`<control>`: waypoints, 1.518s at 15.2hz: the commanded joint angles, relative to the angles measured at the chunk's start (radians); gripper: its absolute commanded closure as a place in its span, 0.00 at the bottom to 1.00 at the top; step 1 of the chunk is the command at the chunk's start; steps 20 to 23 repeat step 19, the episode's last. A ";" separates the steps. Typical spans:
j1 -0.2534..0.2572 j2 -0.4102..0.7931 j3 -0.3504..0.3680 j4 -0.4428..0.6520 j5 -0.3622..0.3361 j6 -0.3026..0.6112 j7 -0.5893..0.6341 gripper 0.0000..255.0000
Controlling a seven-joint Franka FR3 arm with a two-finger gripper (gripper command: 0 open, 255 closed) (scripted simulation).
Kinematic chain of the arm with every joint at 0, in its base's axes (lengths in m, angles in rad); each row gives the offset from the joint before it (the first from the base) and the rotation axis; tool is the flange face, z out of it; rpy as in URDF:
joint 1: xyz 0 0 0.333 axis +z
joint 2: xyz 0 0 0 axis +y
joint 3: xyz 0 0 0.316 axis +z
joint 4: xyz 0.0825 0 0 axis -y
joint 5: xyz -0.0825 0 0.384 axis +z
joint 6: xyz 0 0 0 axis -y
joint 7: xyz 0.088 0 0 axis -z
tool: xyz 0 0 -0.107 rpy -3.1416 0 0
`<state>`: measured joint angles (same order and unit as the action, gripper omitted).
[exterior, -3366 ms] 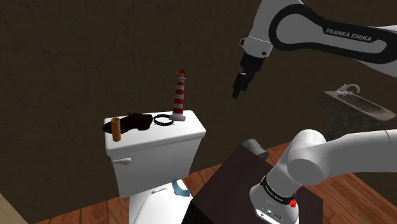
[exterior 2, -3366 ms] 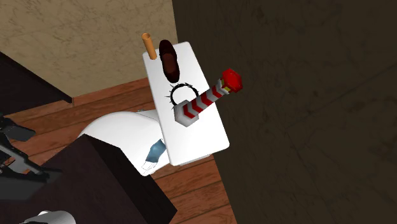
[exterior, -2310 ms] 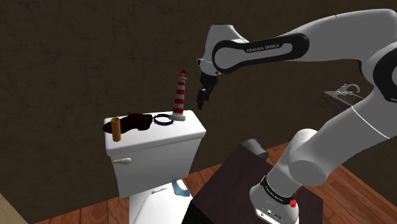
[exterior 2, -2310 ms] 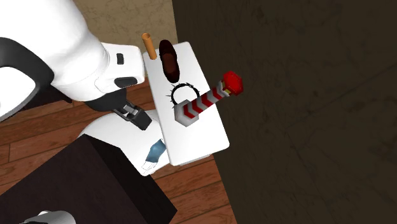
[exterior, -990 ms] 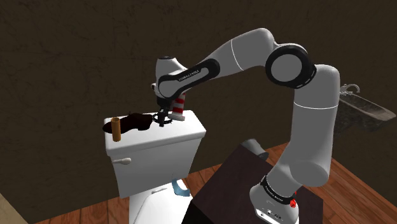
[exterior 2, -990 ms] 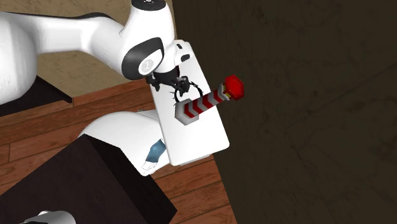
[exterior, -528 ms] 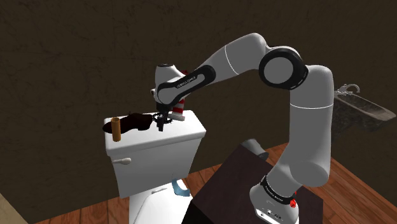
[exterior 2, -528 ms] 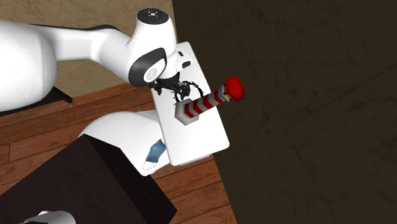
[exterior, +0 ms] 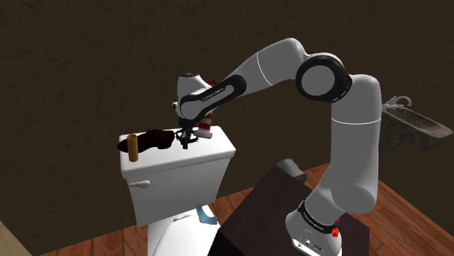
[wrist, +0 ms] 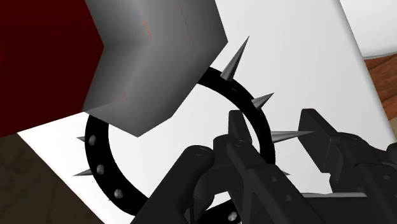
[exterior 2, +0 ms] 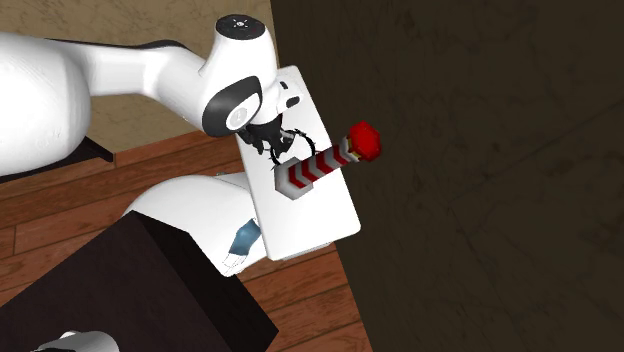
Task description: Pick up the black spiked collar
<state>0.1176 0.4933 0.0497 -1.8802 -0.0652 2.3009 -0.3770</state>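
The black spiked collar (wrist: 97, 159) lies flat on the white toilet tank lid (wrist: 299, 51), right by the grey base of a red-and-white lighthouse figure (wrist: 153, 57). My gripper (wrist: 277, 127) is down on the collar, shut on its band, with one finger inside the ring and one outside. In the shoulder view the gripper (exterior: 186, 138) points down at the lid beside the lighthouse (exterior: 207, 125), and the hand hides most of the collar. From the second exterior view, part of the collar (exterior 2: 298, 133) shows past the gripper (exterior 2: 270, 140).
A dark brown shoe (exterior: 154, 137) and an upright brown cylinder (exterior: 133, 148) stand on the lid toward the shoulder view's left. The lighthouse (exterior 2: 320, 162) rises close beside the hand. A dark wall lies behind the tank. A stone sink (exterior: 411, 124) is at far right.
The fingers, open half a second ago, have closed on the collar's band. The arm has stayed in place over the tank lid.
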 commanded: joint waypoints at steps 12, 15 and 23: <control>-0.002 -0.083 0.004 0.019 0.008 -0.102 -0.006 1.00; -0.003 -0.105 0.005 0.029 0.010 -0.134 -0.008 1.00; -0.003 -0.120 0.005 0.037 0.012 -0.158 -0.009 1.00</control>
